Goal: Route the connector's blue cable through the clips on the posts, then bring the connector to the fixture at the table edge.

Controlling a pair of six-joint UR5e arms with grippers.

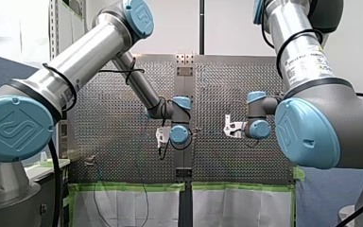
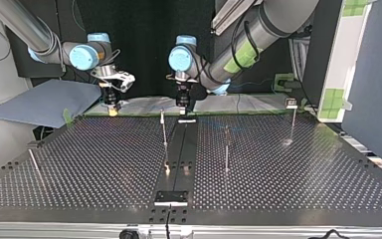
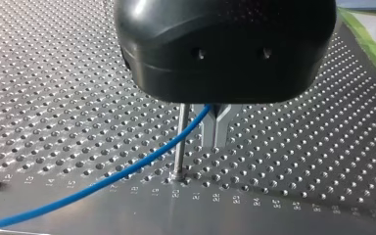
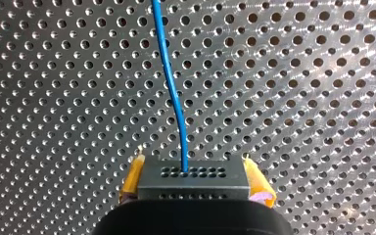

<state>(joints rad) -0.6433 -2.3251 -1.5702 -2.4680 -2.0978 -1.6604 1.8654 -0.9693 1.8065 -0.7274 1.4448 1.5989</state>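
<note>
bright, even light — glare sparkles off the perforated table (image 4: 298,98), while the top view's backdrop (image 2: 144,30) is dark.

my left arm (image 1: 82,61) over centre strip (image 1: 185,87) | my right arm (image 1: 312,125) beside, apart | perforated table (image 1: 113,127) edged with green tape (image 1: 127,186)

Left wrist view: the housing (image 3: 225,49) hides the top of the post (image 3: 180,142) and the upper end of the cable (image 3: 142,159). Right wrist view: the cable runs off at twelve o'clock from the connector (image 4: 193,178).

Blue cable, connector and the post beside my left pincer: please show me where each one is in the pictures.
blue cable (image 4: 168,78), right wrist view, middle of its visible run.
connector (image 4: 193,188), right wrist view, its front face with the holes.
post (image 3: 180,142), left wrist view, middle of its shaft.
</note>
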